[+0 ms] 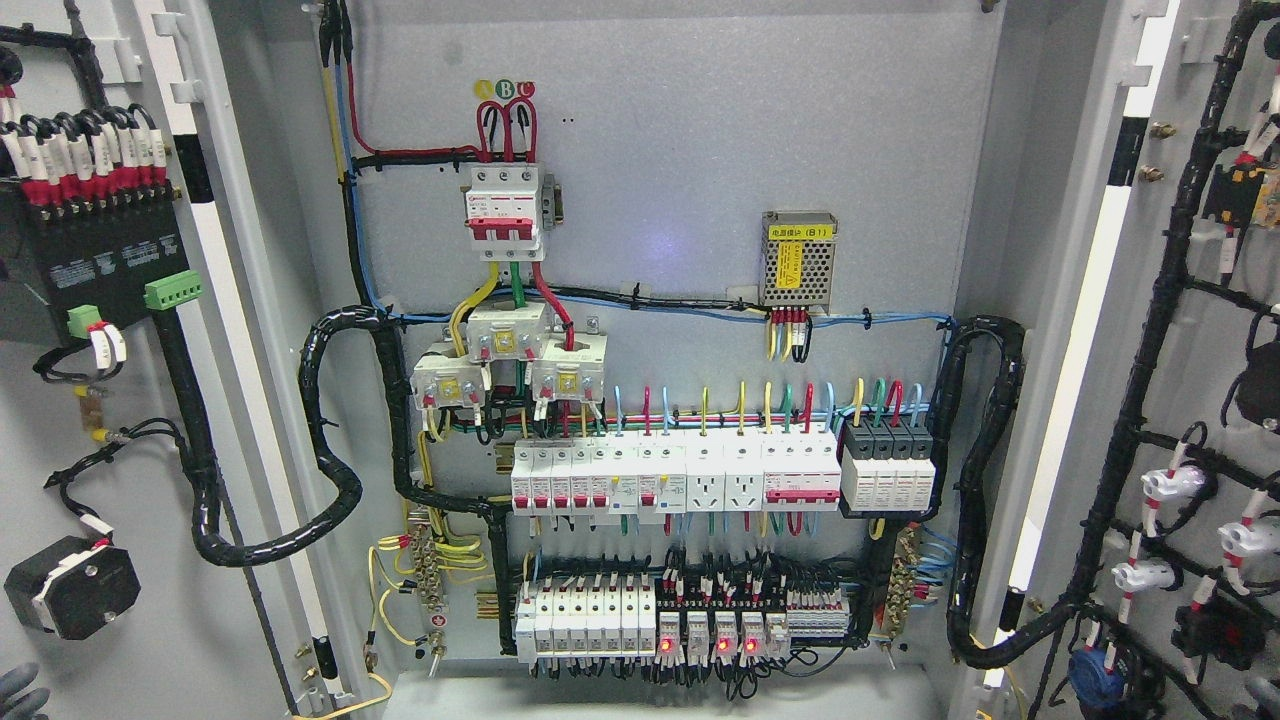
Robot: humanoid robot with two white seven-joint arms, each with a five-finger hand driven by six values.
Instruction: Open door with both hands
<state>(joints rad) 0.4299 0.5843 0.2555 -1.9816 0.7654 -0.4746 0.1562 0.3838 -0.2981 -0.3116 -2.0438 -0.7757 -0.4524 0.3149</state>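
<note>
The cabinet's two doors stand swung wide. The left door [120, 450] shows its inner face with a black module and a wire harness. The right door [1190, 400] shows its inner face with cable looms and white lamp backs. Between them the cabinet interior [680, 250] is fully exposed, with breakers and terminal rows. My left hand [20, 692] peeks in at the bottom left corner, grey fingers relaxed and holding nothing, just in front of the left door's lower part. Only a grey sliver of my right hand [1263, 697] shows at the bottom right corner.
A thick black cable loop [330, 470] hangs from the cabinet to the left door. Another black cable loop [985, 500] runs to the right door. Red indicator lights [708, 645] glow on the bottom rail. A perforated power supply [798, 258] sits at the upper right of the back panel.
</note>
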